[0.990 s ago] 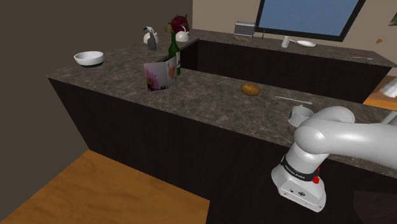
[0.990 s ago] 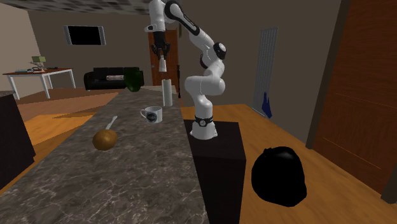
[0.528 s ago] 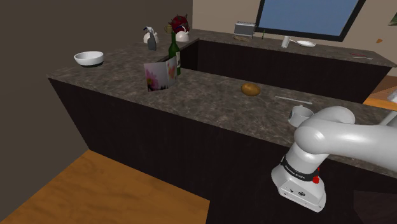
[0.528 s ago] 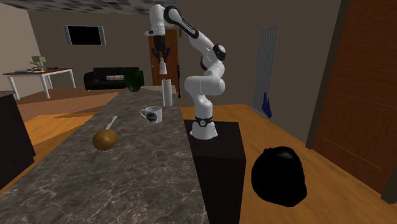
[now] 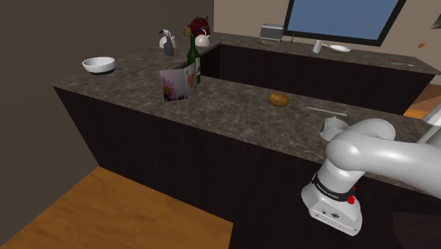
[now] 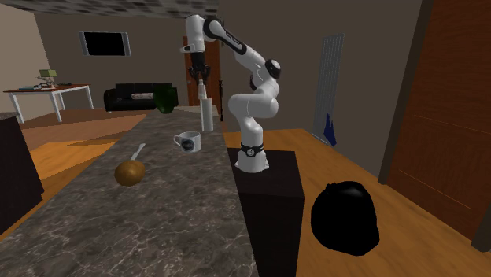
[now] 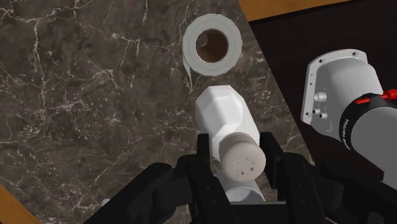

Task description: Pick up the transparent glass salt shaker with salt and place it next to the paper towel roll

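Shoulder view: long counter (image 5: 233, 117) w/ dark marbled stone top, glossy in spots. On it a round white bowl (image 5: 98, 64), a slim green bottle (image 5: 192, 60), a folded card (image 5: 177, 83) w/ a pink flower print, a lumpy brown potato (image 5: 278, 99), a thin pale utensil (image 5: 326, 110) & a white mug (image 5: 332, 128). The arm's smooth white base (image 5: 339, 191) sits at the view's lower right; orange wood floor (image 5: 106, 212) below. Second exterior view: arm arches up from the boxy dark stand (image 6: 267, 189), and the black gripper (image 6: 202, 79) points straight down over the far end of the counter, beside the upright white paper towel roll (image 6: 208, 116). Salt shaker (image 6: 203, 90) hangs under the gripper, off to one side of the roll; can't tell if they touch. Mug, potato & spoon (image 6: 138, 150) lie nearer along the stone. A shapeless black blob (image 6: 344, 216) sits on the floor by the stand. Wrist view: fingers (image 7: 205, 153) clamped on the shaker, one each side, just under its speckled beige cap w/ small holes. Body is drawn plain white, faceted, roughly hexagonal. Roll seen end-on just beyond it, a white ring w/ a dark brown core. Can't tell if the shaker's base meets the stone.
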